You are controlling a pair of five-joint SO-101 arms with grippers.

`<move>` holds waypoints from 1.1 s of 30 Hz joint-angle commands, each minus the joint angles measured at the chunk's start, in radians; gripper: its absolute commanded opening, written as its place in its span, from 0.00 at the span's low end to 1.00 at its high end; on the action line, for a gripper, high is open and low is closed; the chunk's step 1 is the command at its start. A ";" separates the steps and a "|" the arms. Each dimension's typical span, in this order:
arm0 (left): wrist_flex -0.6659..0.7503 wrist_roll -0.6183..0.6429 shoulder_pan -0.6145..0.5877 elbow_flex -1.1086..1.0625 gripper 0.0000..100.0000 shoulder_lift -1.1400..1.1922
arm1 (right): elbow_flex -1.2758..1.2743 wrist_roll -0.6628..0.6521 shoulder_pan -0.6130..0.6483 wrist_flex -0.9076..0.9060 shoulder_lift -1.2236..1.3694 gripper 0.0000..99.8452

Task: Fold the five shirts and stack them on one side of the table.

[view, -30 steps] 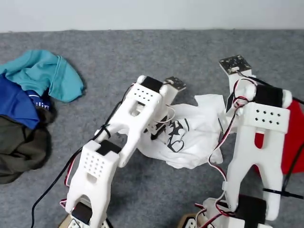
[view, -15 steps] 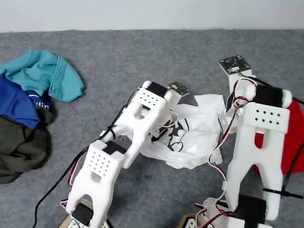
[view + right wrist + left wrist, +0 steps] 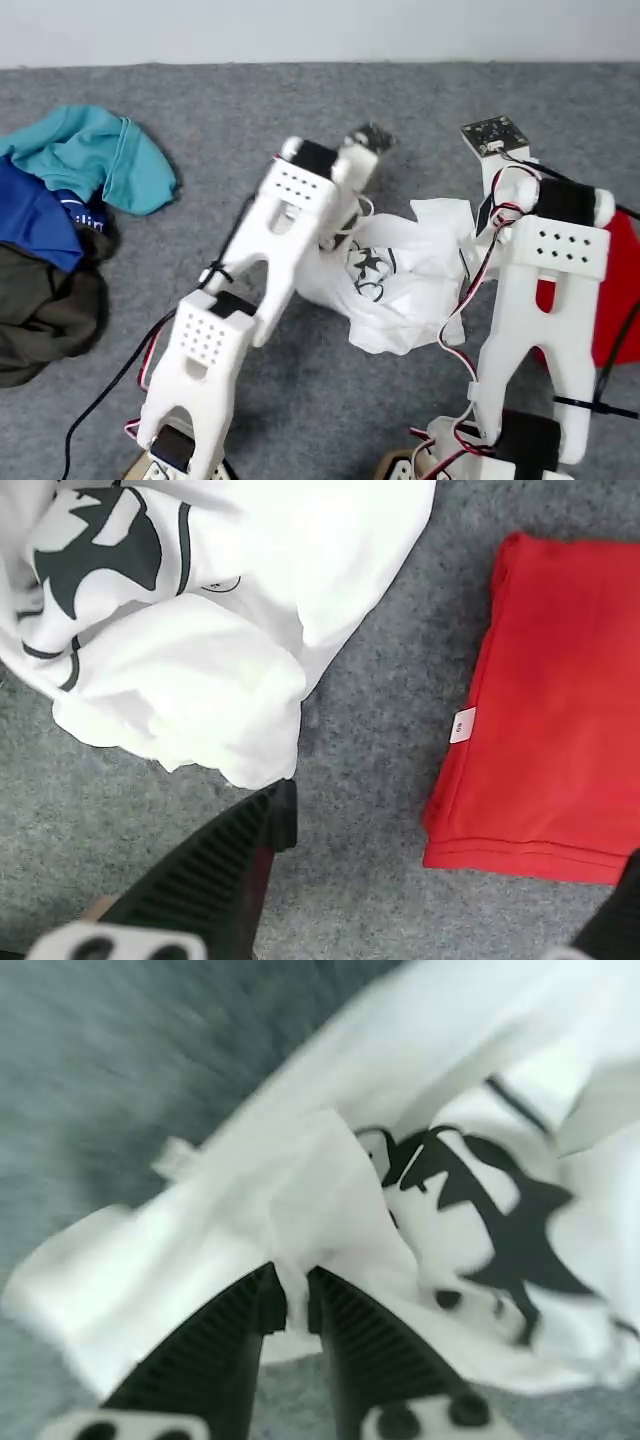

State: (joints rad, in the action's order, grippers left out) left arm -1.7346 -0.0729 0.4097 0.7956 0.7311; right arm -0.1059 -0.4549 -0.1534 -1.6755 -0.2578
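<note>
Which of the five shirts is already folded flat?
The red shirt, a neat flat rectangle. The white shirt is bunched in the left pincer; the teal shirt, blue shirt and dark shirt lie heaped.

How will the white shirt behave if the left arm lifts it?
Probably floppy: the white shirt lies crumpled in soft folds, so it should sag and unfold below the left gripper. Likely light, the cloth looks thin. It may catch on the rough grey carpet.
</note>
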 commanded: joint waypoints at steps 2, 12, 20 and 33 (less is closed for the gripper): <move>-0.023 -0.006 -0.034 0.010 0.01 -0.304 | 0.003 0.009 -0.007 0.001 -0.010 0.47; -0.018 -0.008 -0.152 -0.124 0.01 -0.709 | 0.003 0.014 -0.007 0.001 -0.010 0.47; -0.017 -0.006 -0.233 -0.130 0.01 -0.845 | -0.055 0.008 0.093 -0.021 -0.010 0.47; 0.018 -0.008 -0.239 -0.297 0.01 -0.850 | -0.394 -0.161 0.707 0.101 -0.010 0.47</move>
State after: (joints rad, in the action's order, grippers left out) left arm -1.7315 -0.0744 0.1703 0.5025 -0.0713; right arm -0.5048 -0.6114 0.5017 -1.5973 -0.2578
